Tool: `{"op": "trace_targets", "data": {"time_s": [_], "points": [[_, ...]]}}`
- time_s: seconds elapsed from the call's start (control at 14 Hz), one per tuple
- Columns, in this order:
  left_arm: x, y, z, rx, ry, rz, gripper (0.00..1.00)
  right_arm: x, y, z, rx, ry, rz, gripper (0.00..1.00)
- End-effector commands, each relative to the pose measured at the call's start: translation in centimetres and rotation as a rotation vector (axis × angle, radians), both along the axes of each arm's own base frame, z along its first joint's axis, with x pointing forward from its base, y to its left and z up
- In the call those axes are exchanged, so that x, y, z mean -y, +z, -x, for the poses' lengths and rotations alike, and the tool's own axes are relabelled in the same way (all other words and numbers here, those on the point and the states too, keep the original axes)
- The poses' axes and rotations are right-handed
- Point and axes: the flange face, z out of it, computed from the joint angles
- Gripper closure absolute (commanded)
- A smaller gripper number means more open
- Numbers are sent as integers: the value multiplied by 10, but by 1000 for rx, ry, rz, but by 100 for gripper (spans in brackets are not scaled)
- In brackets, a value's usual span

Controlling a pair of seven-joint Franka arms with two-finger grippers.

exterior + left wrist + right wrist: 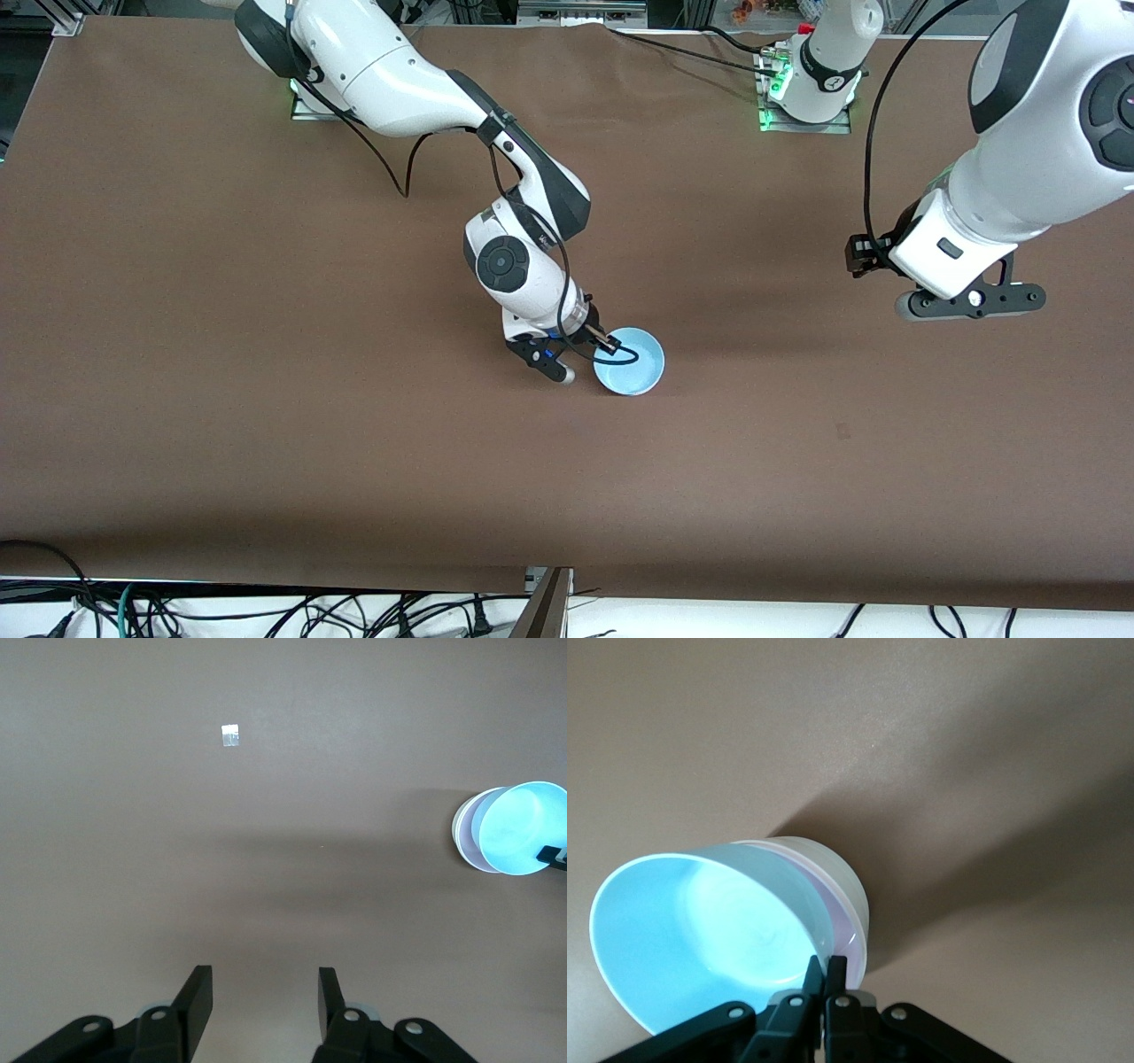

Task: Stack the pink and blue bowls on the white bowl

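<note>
Fingers [808, 979] of right gripper [823, 979] pinch blue bowl [700, 921] rim; pink bowl [846, 935] mostly hidden.

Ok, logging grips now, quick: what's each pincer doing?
Left pincer: open, empty, over bare table.
Right pincer: shut on the blue bowl rim, over the stack.

Right arm: reaches from the frame's upper left to its centre, wrist bent down.
Right gripper [592, 341]: pinched tight on the light sky-blue plastic bowl [631, 361] rim.
Left arm: moving, frame's right edge.
Left gripper [265, 997]: fingers parted, holding nothing.
</note>
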Motion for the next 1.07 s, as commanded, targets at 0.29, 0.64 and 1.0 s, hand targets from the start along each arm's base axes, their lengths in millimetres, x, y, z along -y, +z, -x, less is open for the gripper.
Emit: {"op": "trace_targets", "data": {"time_s": [0.29,0.64,1.0], "points": [[-30,-1,41,30,-63,-1,36,-12,-8,4,15,0,11,100],[-26,-2,43,34,-61,25,23,-16,-18,8,20,7,18,100],[-26,-2,43,34,-60,25,14,-16,-26,9,23,16,35,100]]}}
